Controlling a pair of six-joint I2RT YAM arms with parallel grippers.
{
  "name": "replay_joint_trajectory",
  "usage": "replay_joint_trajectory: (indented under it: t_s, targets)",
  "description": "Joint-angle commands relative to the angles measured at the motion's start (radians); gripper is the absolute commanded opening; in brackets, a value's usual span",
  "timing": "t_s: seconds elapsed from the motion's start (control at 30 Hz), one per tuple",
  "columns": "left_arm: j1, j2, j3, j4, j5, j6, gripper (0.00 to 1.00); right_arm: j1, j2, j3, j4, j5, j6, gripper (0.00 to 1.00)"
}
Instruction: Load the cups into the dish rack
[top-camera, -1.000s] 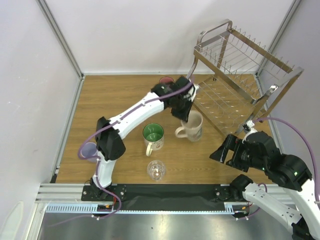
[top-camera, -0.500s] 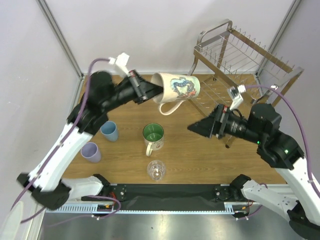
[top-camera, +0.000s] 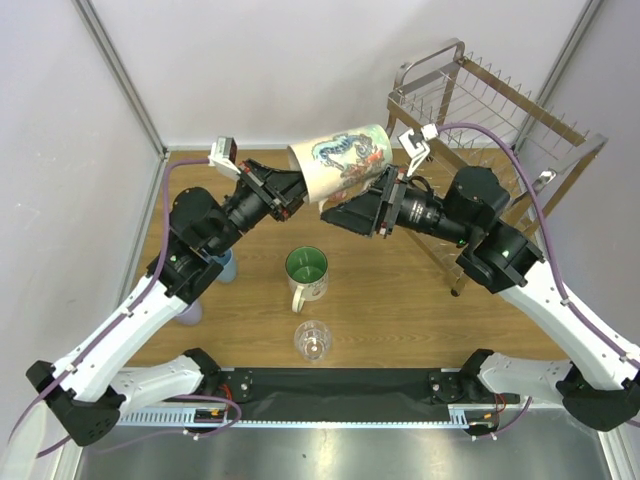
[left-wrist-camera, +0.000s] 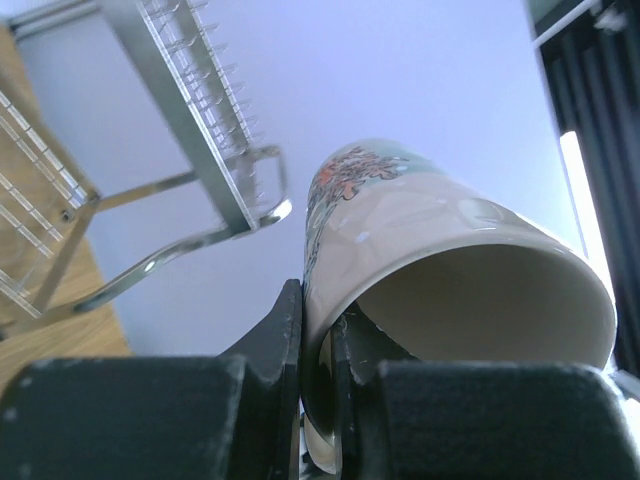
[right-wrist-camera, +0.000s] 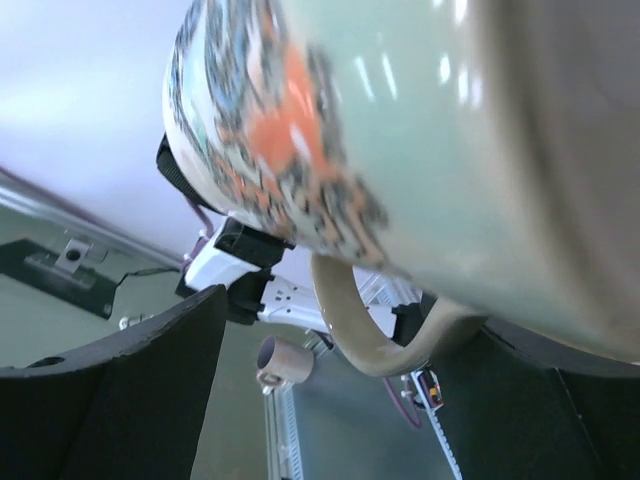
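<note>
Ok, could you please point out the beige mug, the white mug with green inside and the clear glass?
beige mug (top-camera: 343, 160): top view, on its printed side wall.
white mug with green inside (top-camera: 306, 267): top view, on its green inner floor.
clear glass (top-camera: 313, 340): top view, on its base, seen through the mouth.

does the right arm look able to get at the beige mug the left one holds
Probably yes: the right gripper is open right by the beige mug, which the left gripper holds in the air by its rim, with nothing visible between them.
</note>
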Motion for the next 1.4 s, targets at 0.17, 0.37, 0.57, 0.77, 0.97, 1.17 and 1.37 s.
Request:
replay_joint_trajectory:
  t_s: [0.17, 0.37, 0.57, 0.77, 0.97, 1.17, 1.37]
  targets:
    - [-0.059, -0.056, 0.006, 0.262, -0.07, -0.108, 0.0, 0.045, 0.014, 0.075, 0.179, 0.037, 0.001, 0.75]
    - [-0.066, -0.038, 0.0, 0.274, -0.03, -0.127, 0.0, 0.042, 0.005, 0.066, 0.182, 0.048, -0.011, 0.56]
    - [-0.077, -0.026, -0.011, 0.282, -0.015, -0.148, 0.0, 0.032, 0.015, 0.07, 0.196, 0.036, -0.008, 0.49]
    - [-0.085, -0.022, -0.029, 0.291, -0.013, -0.16, 0.0, 0.025, 0.047, 0.08, 0.26, -0.019, 0.03, 0.44]
    - [-0.091, -0.024, -0.046, 0.299, -0.016, -0.167, 0.01, 0.021, 0.064, 0.083, 0.276, -0.026, 0.047, 0.38]
    - [-0.092, -0.013, -0.049, 0.306, 0.014, -0.165, 0.01, 0.01, 0.08, 0.087, 0.28, -0.03, 0.073, 0.0]
    - [-0.077, -0.056, -0.078, 0.199, 0.004, -0.095, 0.3, 0.001, 0.055, 0.109, 0.176, 0.022, -0.025, 0.0]
